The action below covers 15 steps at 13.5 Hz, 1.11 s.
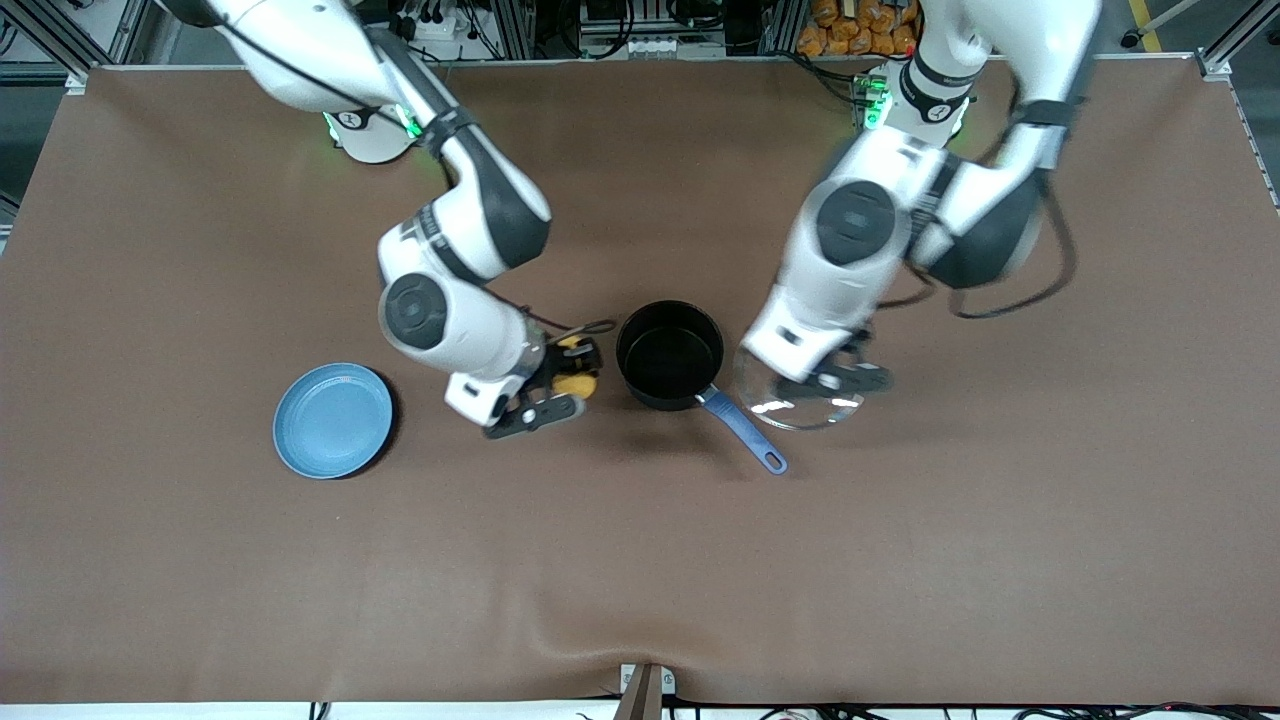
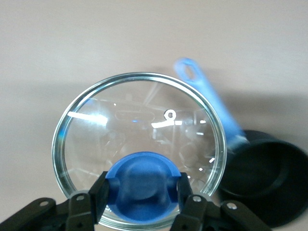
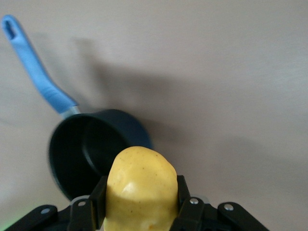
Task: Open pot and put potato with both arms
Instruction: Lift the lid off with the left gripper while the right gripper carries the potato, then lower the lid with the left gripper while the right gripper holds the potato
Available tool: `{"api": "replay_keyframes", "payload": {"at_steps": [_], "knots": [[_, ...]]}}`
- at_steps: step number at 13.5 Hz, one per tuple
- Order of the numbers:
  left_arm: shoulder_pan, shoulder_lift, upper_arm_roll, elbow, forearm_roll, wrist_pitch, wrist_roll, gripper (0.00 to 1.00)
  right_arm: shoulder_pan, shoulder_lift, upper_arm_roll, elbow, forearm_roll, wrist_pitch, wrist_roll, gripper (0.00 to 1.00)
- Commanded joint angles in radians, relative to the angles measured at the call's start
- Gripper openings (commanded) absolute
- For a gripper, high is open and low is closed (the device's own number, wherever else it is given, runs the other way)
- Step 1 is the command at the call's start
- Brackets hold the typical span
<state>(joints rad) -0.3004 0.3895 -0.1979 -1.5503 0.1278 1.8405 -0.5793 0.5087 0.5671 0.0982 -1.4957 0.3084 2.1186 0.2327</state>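
Observation:
The black pot (image 1: 669,355) stands open mid-table, its blue handle (image 1: 745,432) pointing toward the front camera. It also shows in the left wrist view (image 2: 267,180) and the right wrist view (image 3: 89,154). My left gripper (image 1: 838,381) is shut on the blue knob (image 2: 143,185) of the glass lid (image 1: 800,400), holding it beside the pot toward the left arm's end. My right gripper (image 1: 565,385) is shut on the yellow potato (image 1: 576,381), beside the pot toward the right arm's end. The potato fills the fingers in the right wrist view (image 3: 139,190).
A flat light-blue plate (image 1: 332,420) lies toward the right arm's end of the table. The brown table cloth (image 1: 640,580) is bare nearer the front camera.

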Motion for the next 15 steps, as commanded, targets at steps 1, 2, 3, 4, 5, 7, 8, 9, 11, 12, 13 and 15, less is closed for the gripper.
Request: {"api": "replay_keyframes", "payload": {"at_steps": [1, 2, 3, 4, 5, 7, 8, 9, 11, 12, 13, 15], "knots": [[0.116, -0.046, -0.011, -0.089, -0.016, 0.023, 0.155, 0.00, 0.072, 0.003, -0.014, -0.018, 0.006, 0.078, 0.097, 0.00], [0.165, -0.047, -0.012, -0.114, -0.022, 0.048, 0.206, 0.00, 0.092, 0.013, -0.017, -0.018, 0.005, 0.104, 0.137, 0.00], [0.209, -0.047, -0.012, -0.140, -0.031, 0.080, 0.261, 0.00, 0.114, 0.022, -0.018, -0.020, -0.002, 0.135, 0.178, 0.00], [0.255, -0.047, -0.012, -0.175, -0.042, 0.120, 0.323, 0.00, 0.132, 0.030, -0.020, -0.029, -0.020, 0.171, 0.224, 0.00], [0.295, -0.047, -0.012, -0.223, -0.059, 0.175, 0.379, 0.00, 0.146, 0.040, -0.020, -0.032, -0.043, 0.211, 0.268, 0.00], [0.362, -0.046, -0.012, -0.327, -0.100, 0.316, 0.504, 0.00, 0.171, 0.068, -0.020, -0.032, -0.093, 0.262, 0.350, 0.00], [0.368, -0.040, -0.012, -0.358, -0.103, 0.365, 0.524, 0.00, 0.182, 0.082, -0.020, -0.035, -0.127, 0.289, 0.370, 0.00], [0.382, -0.028, -0.011, -0.370, -0.102, 0.390, 0.529, 0.00, 0.194, 0.092, -0.020, -0.041, -0.146, 0.311, 0.394, 0.00], [0.428, 0.014, -0.012, -0.401, -0.102, 0.468, 0.579, 0.00, 0.218, 0.109, -0.020, -0.057, -0.157, 0.352, 0.424, 0.00], [0.437, 0.026, -0.012, -0.422, -0.102, 0.514, 0.590, 0.00, 0.229, 0.120, -0.021, -0.061, -0.157, 0.365, 0.431, 0.00], [0.438, 0.038, -0.012, -0.435, -0.102, 0.543, 0.593, 0.00, 0.240, 0.126, -0.025, -0.061, -0.158, 0.376, 0.441, 0.00], [0.461, 0.066, -0.012, -0.441, -0.102, 0.556, 0.595, 0.00, 0.263, 0.143, -0.031, -0.066, -0.175, 0.389, 0.468, 0.00]]}}
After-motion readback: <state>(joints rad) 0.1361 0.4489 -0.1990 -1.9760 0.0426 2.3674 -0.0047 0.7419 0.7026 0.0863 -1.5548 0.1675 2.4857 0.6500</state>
